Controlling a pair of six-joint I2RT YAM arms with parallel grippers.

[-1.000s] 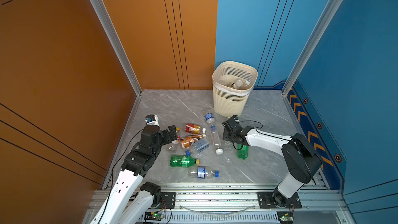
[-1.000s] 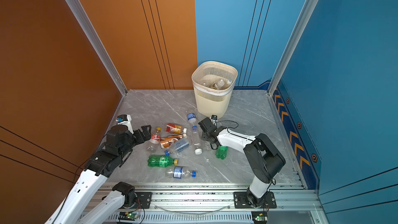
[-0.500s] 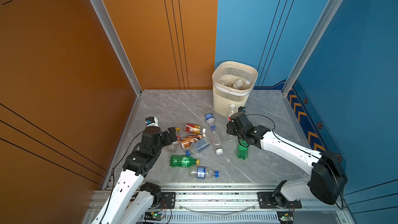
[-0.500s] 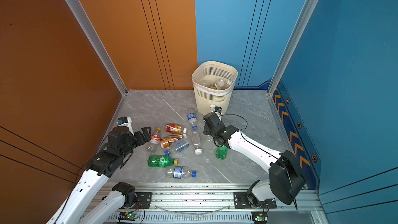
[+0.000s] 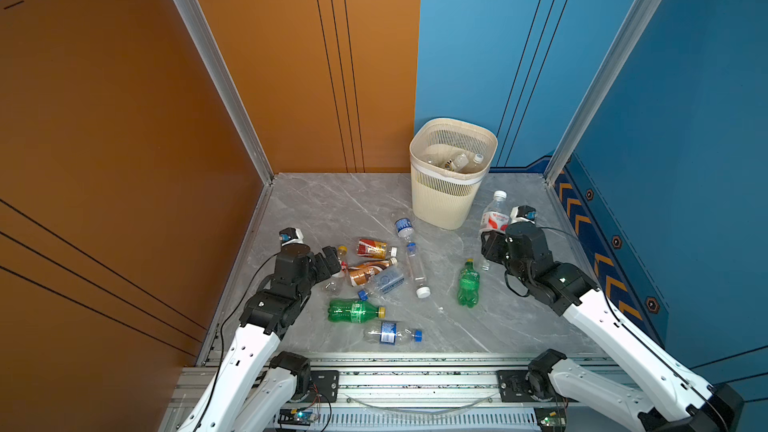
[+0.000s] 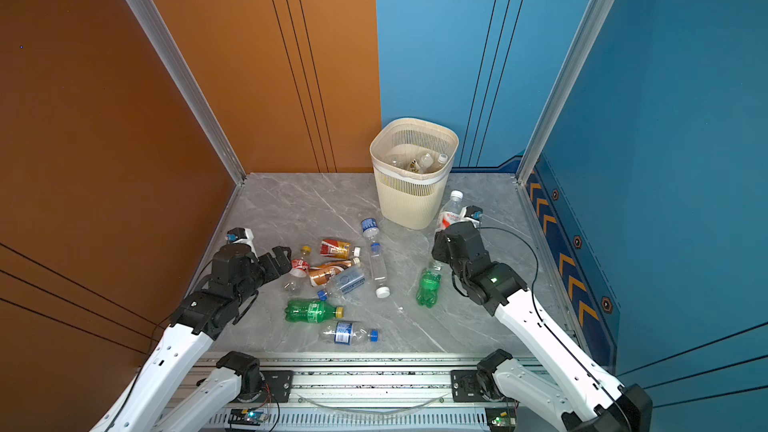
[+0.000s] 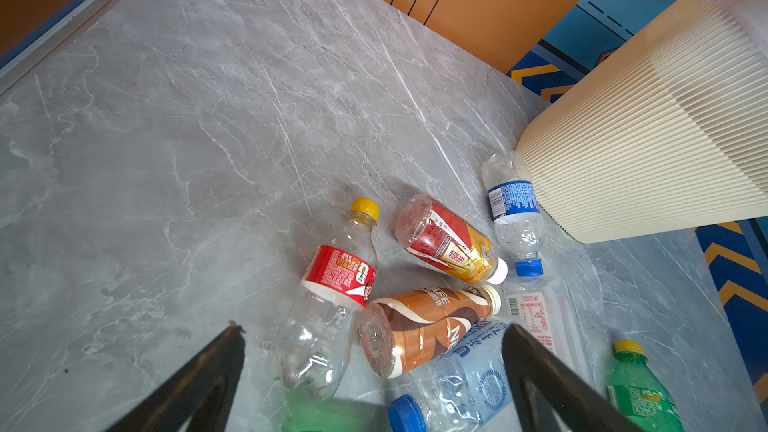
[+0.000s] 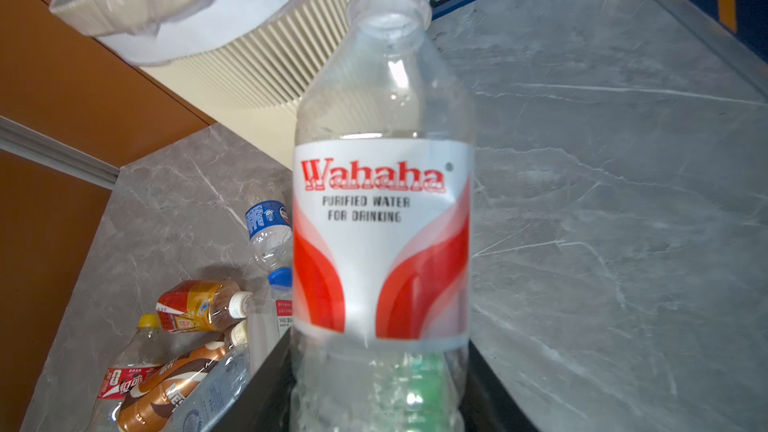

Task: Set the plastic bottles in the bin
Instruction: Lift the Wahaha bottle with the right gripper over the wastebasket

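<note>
The cream bin point(image 5: 451, 197) point(image 6: 409, 201) stands at the back with bottles inside point(image 5: 459, 162). To its right, off the floor, my right gripper point(image 5: 492, 243) point(image 6: 442, 243) point(image 8: 378, 392) is shut on an upright clear bottle with a red-and-white label and white cap point(image 5: 495, 216) point(image 8: 382, 222). My left gripper point(image 5: 332, 259) point(image 7: 374, 367) hangs open at the left edge of a pile of bottles: a red-labelled one point(image 7: 336, 280), a brown one point(image 7: 419, 326) and a pale blue one point(image 7: 469, 384). Green bottles point(image 5: 468, 284) point(image 5: 353, 311) lie on the floor.
More bottles lie on the grey marble floor: a long clear one point(image 5: 415, 270), a blue-labelled one point(image 5: 404, 227) by the bin's foot and another point(image 5: 390, 333) near the front rail point(image 5: 395, 380). Orange and blue walls close in three sides.
The right arm has lifted the red-and-white labelled bottle off the floor and swung it from the middle to the right of the bin. The left arm has hardly moved.
</note>
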